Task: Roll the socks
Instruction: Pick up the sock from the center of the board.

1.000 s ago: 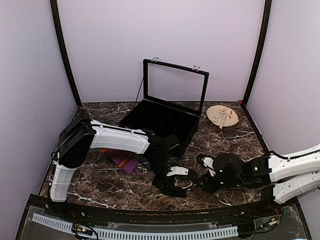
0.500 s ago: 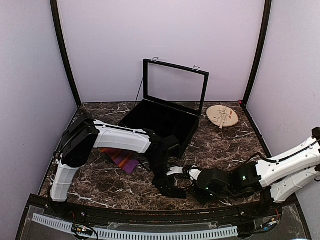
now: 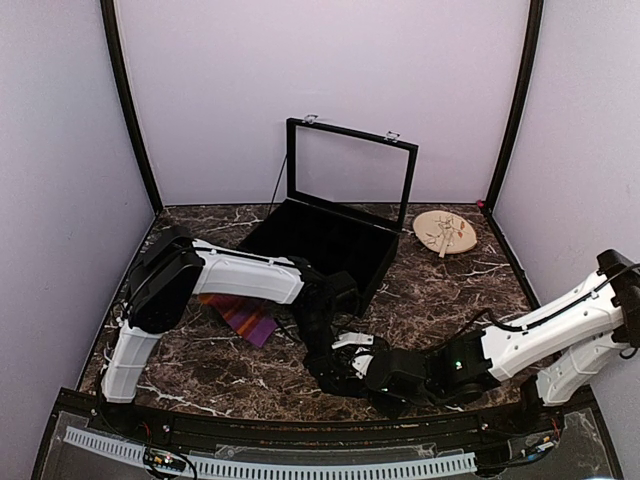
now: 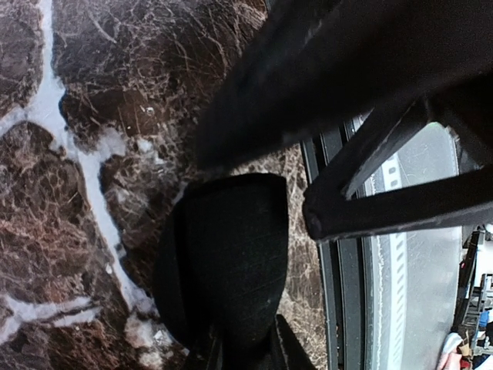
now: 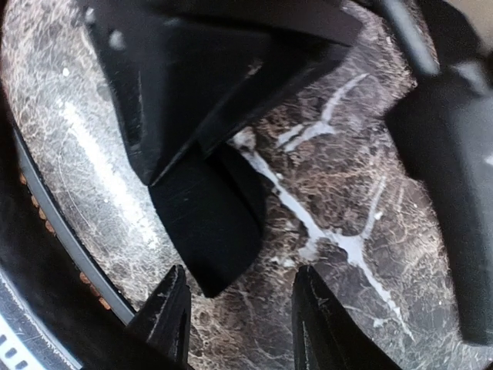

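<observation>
The black sock (image 4: 227,266) hangs folded from my left gripper (image 4: 245,356), which is shut on it just above the marble table near the front edge. In the top view the left gripper (image 3: 338,368) sits at centre front. My right gripper (image 5: 240,320) is open, with its fingers (image 5: 163,314) straddling the bare table just short of the sock's free end (image 5: 206,227). In the top view the right gripper (image 3: 383,375) is right beside the left one. The striped purple, orange and red sock (image 3: 240,316) lies flat on the table to the left, partly under the left arm.
An open black case (image 3: 330,240) with a raised lid stands at the back centre. A round wooden disc (image 3: 445,232) lies at the back right. The black front rail (image 4: 339,254) runs close beside the sock. Purple walls enclose the table.
My right arm has swung left along the front edge until its open gripper reaches the left gripper and the black sock. The left gripper has barely moved.
</observation>
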`<action>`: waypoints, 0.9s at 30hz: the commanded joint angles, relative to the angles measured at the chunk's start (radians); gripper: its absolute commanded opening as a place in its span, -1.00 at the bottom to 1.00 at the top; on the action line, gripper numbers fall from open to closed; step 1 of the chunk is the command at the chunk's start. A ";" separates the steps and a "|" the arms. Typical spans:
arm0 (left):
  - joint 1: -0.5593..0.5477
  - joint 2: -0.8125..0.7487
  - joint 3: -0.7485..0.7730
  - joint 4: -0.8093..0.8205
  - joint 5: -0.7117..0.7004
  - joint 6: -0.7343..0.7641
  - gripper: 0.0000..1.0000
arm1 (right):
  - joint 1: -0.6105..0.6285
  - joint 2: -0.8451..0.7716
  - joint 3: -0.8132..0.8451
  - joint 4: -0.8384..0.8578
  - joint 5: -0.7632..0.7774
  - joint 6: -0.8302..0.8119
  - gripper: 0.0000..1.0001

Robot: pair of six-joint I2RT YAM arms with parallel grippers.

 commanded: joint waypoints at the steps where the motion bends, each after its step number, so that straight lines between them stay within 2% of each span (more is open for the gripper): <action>1: -0.002 0.021 0.020 -0.045 0.018 0.007 -0.59 | 0.013 0.031 0.044 0.035 -0.011 -0.075 -0.14; 18: 0.001 0.036 0.025 -0.076 0.058 0.037 -0.57 | 0.003 0.111 0.067 0.107 -0.004 -0.172 -0.11; 27: 0.007 0.046 0.014 -0.072 0.067 0.041 -0.57 | -0.005 0.028 0.022 0.131 0.060 -0.131 -0.11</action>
